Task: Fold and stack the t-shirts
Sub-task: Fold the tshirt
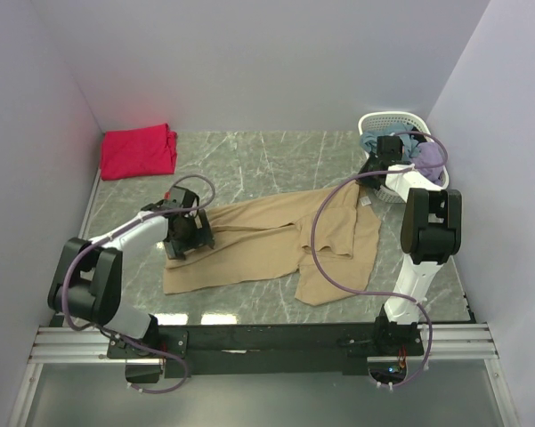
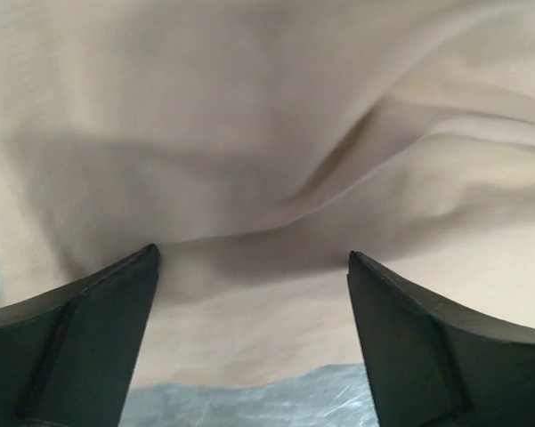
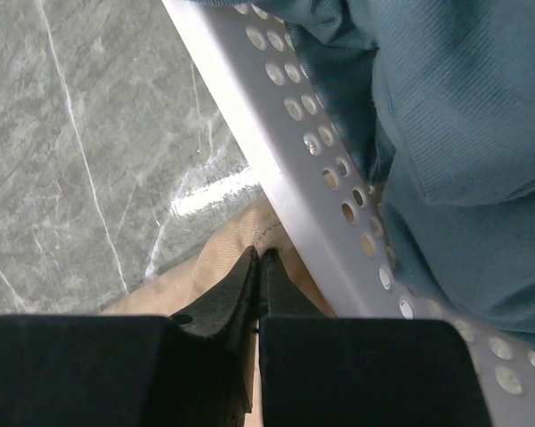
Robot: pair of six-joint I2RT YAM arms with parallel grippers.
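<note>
The tan t-shirt (image 1: 267,245) lies spread across the middle of the table, its right part folded over. My left gripper (image 1: 189,233) hangs over its left end. In the left wrist view that gripper (image 2: 252,253) is open, its fingers (image 2: 98,311) astride tan cloth (image 2: 267,160) just past the shirt's edge. My right gripper (image 1: 374,166) sits beside the basket, above the shirt's far right corner. In the right wrist view it (image 3: 259,255) is shut, with the shirt's stitched hem (image 3: 249,227) peaking at its tips. A folded red-pink t-shirt (image 1: 138,149) lies at the back left.
A white perforated basket (image 1: 371,122) holding blue and purple clothes stands at the back right; its wall (image 3: 294,178) runs right next to my right fingers. Grey marble tabletop (image 1: 249,156) shows behind the tan shirt. White walls enclose the table on three sides.
</note>
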